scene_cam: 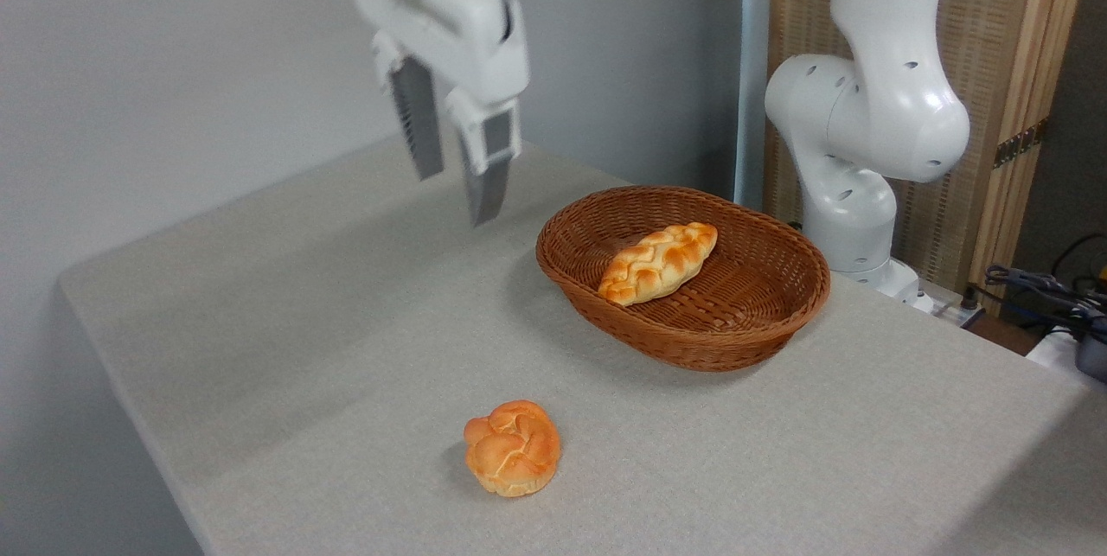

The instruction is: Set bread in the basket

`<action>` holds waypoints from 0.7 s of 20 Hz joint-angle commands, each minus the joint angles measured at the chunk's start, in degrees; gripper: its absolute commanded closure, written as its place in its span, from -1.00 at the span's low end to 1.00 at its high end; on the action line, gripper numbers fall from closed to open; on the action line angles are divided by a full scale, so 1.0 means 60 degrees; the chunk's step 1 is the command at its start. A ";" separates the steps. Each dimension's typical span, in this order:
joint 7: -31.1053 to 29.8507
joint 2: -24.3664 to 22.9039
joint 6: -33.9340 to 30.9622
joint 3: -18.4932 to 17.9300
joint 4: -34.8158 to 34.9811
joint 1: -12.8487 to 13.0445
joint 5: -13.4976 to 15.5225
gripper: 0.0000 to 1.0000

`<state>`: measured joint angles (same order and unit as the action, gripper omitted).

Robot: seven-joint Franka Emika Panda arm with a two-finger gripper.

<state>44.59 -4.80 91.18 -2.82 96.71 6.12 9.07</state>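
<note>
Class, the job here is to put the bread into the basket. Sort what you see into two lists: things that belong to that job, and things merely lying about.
Belongs to the job:
- braided loaf, lying inside the basket
- wicker basket
- gripper, fingers apart and empty, raised left of the basket
- round knotted bun, on the table in front

Just lying about:
- cables at the far right edge

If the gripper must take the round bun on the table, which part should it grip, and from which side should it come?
Probably from straight above, closing across the middle of the bun, its widest part. It sits flat and alone on the table, away from the basket, so every side is free. The gripper is open and empty, fingers pointing down.
</note>
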 commanded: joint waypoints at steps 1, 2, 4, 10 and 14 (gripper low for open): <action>0.0010 0.0610 -0.0182 -0.0013 -0.0737 -0.0009 -0.0017 -1.00; 0.0010 0.0581 -0.0182 0.0016 -0.0737 -0.0009 -0.0032 -1.00; -0.0005 0.0551 -0.0226 0.0119 -0.0752 -0.0009 -0.0235 -1.00; -0.0137 0.0581 -0.0226 0.0501 -0.0913 -0.0023 -0.1160 -1.00; -0.0122 0.0654 -0.0474 0.0193 -0.1293 -0.0023 -0.1058 -1.00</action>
<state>44.10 -1.44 91.03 -0.10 91.68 6.01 2.68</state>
